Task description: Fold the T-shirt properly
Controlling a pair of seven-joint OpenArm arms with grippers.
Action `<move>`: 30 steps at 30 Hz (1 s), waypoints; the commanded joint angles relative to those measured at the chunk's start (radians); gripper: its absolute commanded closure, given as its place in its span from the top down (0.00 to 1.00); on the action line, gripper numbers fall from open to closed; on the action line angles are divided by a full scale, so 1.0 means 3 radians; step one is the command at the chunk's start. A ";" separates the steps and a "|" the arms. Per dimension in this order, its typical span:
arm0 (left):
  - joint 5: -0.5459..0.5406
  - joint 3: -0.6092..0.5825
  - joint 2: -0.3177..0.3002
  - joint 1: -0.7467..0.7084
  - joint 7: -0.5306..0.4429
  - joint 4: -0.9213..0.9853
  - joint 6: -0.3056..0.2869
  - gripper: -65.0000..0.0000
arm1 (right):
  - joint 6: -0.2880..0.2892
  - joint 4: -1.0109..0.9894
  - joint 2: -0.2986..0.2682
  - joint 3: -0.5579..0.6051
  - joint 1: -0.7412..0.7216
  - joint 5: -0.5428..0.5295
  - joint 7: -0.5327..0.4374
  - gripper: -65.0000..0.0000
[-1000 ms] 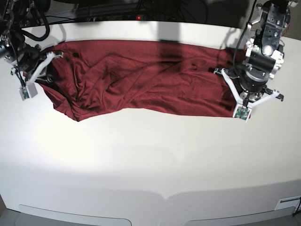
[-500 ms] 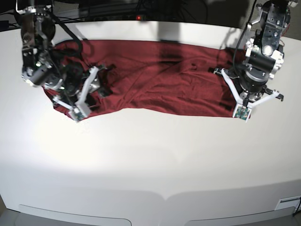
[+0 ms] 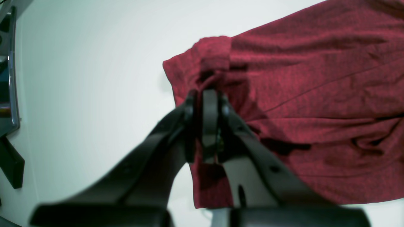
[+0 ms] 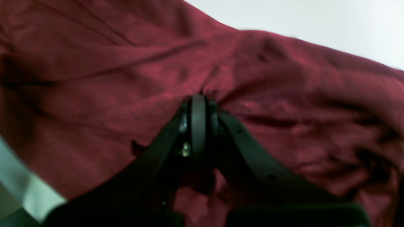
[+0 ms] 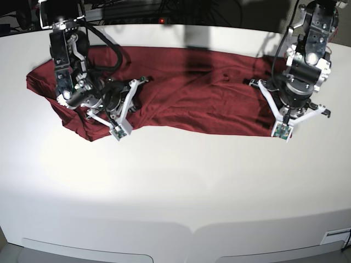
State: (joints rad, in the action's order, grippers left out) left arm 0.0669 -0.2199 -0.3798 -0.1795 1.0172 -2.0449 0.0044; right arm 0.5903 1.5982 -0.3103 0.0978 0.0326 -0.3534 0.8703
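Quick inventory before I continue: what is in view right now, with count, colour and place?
dark red long-sleeved knit shirt: one, maroon, spread wrinkled across the far half of the table.
white table: one, white, under everything.
dark cables and equipment: several, black, beyond the far edge.
left gripper: one, black, shut on the shirt's corner, on the base view's right.
right gripper: one, black, shut on a pinch of the shirt, on the base view's left.

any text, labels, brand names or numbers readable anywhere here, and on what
None can be read. The maroon shirt is plain, without print. The white table bears no writing. A small label at its front right corner is too small to read.
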 commanded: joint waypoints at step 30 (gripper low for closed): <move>0.0039 0.0015 -0.0028 0.0036 0.0013 -0.0055 0.0027 0.00 | 0.0256 0.1456 -0.0375 -0.1424 0.0745 -0.0387 0.0772 0.00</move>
State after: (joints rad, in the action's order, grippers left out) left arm 0.0658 -0.2199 -0.3794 -0.1795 1.0321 -2.0449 0.0044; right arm 0.6632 2.0155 -0.4076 -0.3225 0.2676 -0.4580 1.1168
